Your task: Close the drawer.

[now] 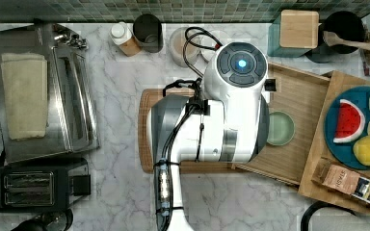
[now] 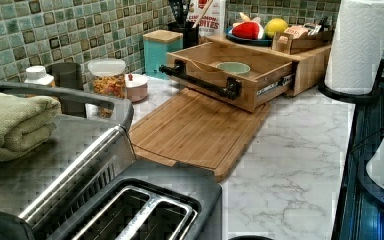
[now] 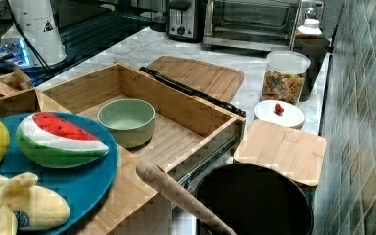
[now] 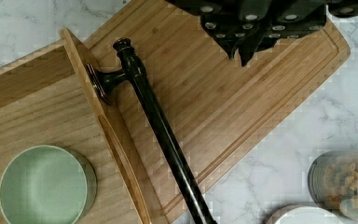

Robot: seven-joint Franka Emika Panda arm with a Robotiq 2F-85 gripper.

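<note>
The drawer (image 1: 303, 101) stands pulled out of its wooden cabinet, its front hanging over a cutting board (image 1: 146, 130). It shows as a light-wood box in the left view (image 2: 275, 82), the right view (image 3: 176, 105) and the wrist view (image 4: 28, 112). A long black bar handle (image 4: 163, 135) runs along its front, also seen in the left view (image 2: 200, 80) and the right view (image 3: 191, 90). A pale green bowl (image 4: 44, 184) sits inside. My gripper (image 4: 242, 53) hovers shut over the cutting board (image 4: 242, 102), outside the drawer and apart from the handle, holding nothing. In the top view the white arm (image 1: 231, 110) covers the drawer's front.
A blue plate of toy fruit (image 1: 335, 139) lies on the cabinet top. A teal canister (image 1: 296, 31), food jars (image 2: 107, 77) and a small white dish (image 3: 279, 113) line the tiled wall. A toaster oven (image 1: 43, 91) and toaster (image 1: 33, 185) stand at the top view's left. A paper towel roll (image 2: 357, 45) stands beside the cabinet.
</note>
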